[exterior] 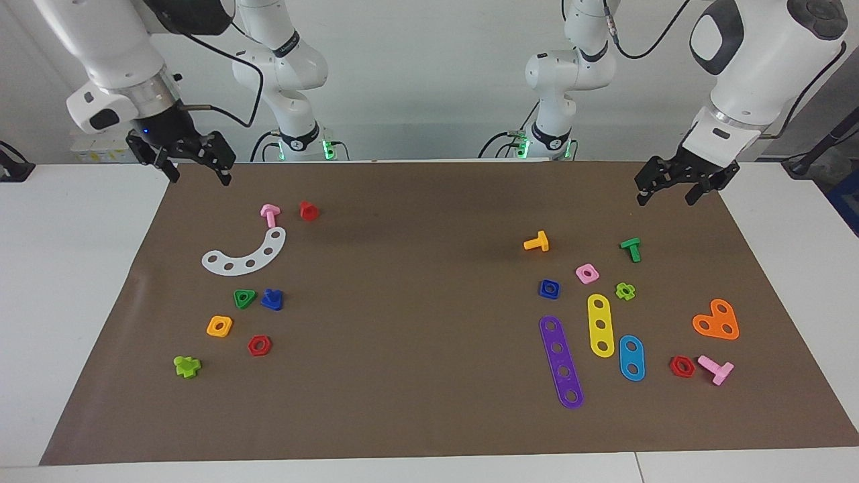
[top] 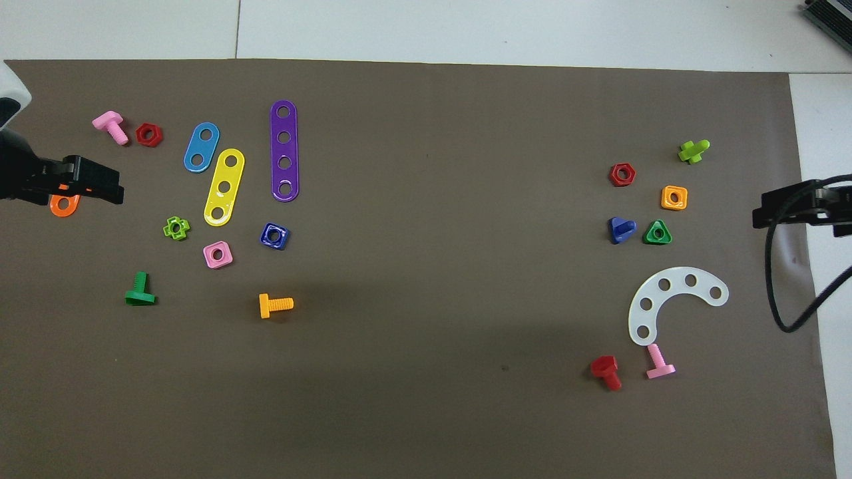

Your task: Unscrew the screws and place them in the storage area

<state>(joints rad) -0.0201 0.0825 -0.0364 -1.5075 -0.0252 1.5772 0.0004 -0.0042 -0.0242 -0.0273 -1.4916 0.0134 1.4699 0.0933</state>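
Note:
The blue screw (exterior: 272,299) lies on the brown mat beside a green triangular nut (exterior: 244,298), in the storage area marked by the white curved strip (exterior: 245,255). It also shows in the overhead view (top: 621,229), near the white strip (top: 672,303). An orange nut (exterior: 219,326) and a red nut (exterior: 259,345) lie close by. My right gripper (exterior: 201,180) hangs open and empty over the mat's edge at the right arm's end, apart from the screw. My left gripper (exterior: 666,200) hangs open and empty over the mat's left-arm end.
A pink bolt (exterior: 270,215), a red bolt (exterior: 308,210) and a lime piece (exterior: 186,365) lie around the white strip. At the left arm's end lie purple (exterior: 561,362), yellow (exterior: 600,325) and blue (exterior: 631,357) strips, an orange heart (exterior: 717,320), a blue square nut (exterior: 549,288) and orange, green and pink bolts.

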